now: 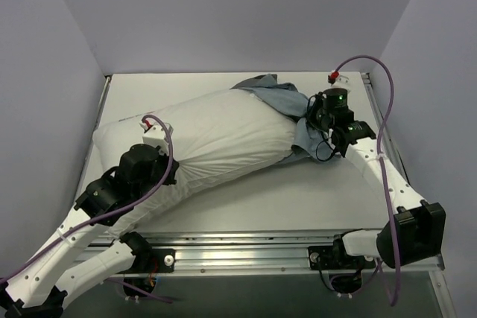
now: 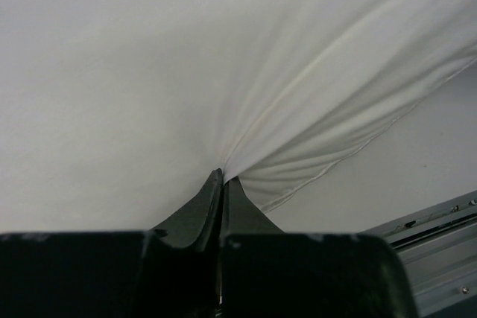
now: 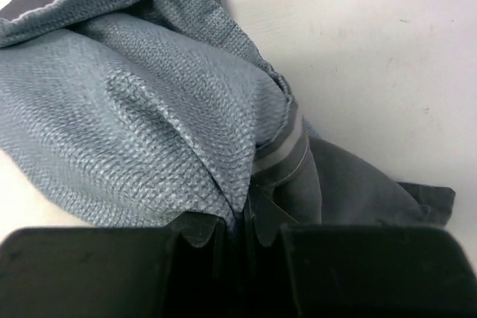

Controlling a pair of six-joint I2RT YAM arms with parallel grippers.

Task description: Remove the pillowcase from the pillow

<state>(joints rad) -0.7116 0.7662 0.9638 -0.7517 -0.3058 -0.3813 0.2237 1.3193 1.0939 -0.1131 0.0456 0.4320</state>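
The white pillow lies across the table, mostly bare. The pillowcase is bunched over the pillow's right end, light blue side out with a dark grey striped edge. My left gripper is shut on a pinch of the pillow's white cloth near its front left edge, and folds fan out from the grip. My right gripper is shut on the pillowcase at the right end, with cloth pinched between its fingertips.
The white table has a metal rail along its near edge, also in the left wrist view. Grey walls stand close on the left, right and back. A red connector sits by the far right corner.
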